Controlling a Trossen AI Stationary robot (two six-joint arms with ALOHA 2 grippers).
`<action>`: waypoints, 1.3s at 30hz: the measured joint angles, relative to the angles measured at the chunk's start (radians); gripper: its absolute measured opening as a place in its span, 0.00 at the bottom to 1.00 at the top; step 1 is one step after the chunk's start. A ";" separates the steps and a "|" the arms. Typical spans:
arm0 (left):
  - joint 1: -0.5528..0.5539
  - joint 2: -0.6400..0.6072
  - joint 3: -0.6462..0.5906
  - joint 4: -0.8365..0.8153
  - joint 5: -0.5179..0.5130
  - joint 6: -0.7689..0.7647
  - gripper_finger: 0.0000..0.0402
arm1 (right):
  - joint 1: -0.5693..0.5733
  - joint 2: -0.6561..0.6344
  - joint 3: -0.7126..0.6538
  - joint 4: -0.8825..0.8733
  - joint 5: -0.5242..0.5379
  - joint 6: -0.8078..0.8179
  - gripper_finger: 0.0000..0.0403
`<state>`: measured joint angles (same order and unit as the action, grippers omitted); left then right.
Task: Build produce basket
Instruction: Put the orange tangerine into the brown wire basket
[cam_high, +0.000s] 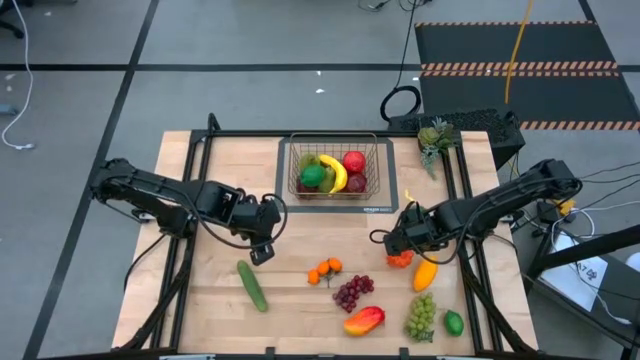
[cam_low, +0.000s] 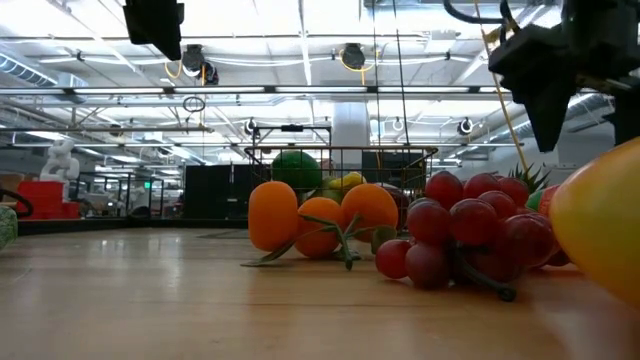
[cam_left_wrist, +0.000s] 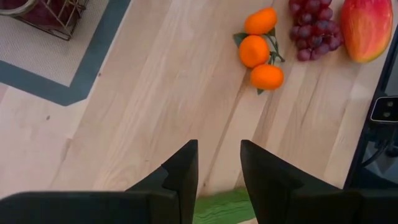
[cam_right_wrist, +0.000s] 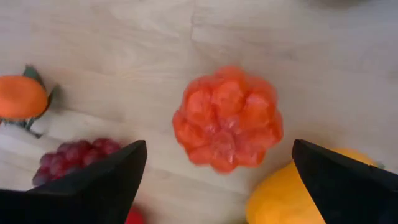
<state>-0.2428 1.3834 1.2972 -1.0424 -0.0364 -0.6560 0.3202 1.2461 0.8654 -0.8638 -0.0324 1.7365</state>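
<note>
Right gripper (cam_right_wrist: 217, 180), jaws spread wide and empty, hovers over the red fruit (cam_right_wrist: 227, 118), at four o'clock from the basket (cam_high: 334, 168); left gripper (cam_left_wrist: 219, 171) waits, slightly parted.

Basket (cam_high: 334, 167) behind, loose produce (cam_high: 352, 292) in front.

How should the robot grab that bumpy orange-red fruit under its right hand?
Probably straight from above, fingers closing across the middle of the bumpy orange-red fruit. It lies flat and roundish, and the right gripper hangs open over it, fingers on both sides. The yellow fruit sits close beside it, so stay centred.
</note>
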 joint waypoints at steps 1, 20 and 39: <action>0.000 0.000 0.000 0.000 0.000 0.000 0.30 | 0.000 0.000 -0.011 0.012 0.006 0.002 0.99; 0.036 0.000 0.000 0.000 0.001 -0.011 0.30 | 0.000 0.000 -0.165 0.234 0.009 -0.022 0.99; 0.083 0.000 0.001 0.000 0.011 -0.003 0.30 | 0.000 0.000 -0.239 0.304 0.009 -0.028 0.97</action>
<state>-0.1600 1.3838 1.2979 -1.0424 -0.0254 -0.6594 0.3202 1.2457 0.6262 -0.5601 -0.0231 1.7088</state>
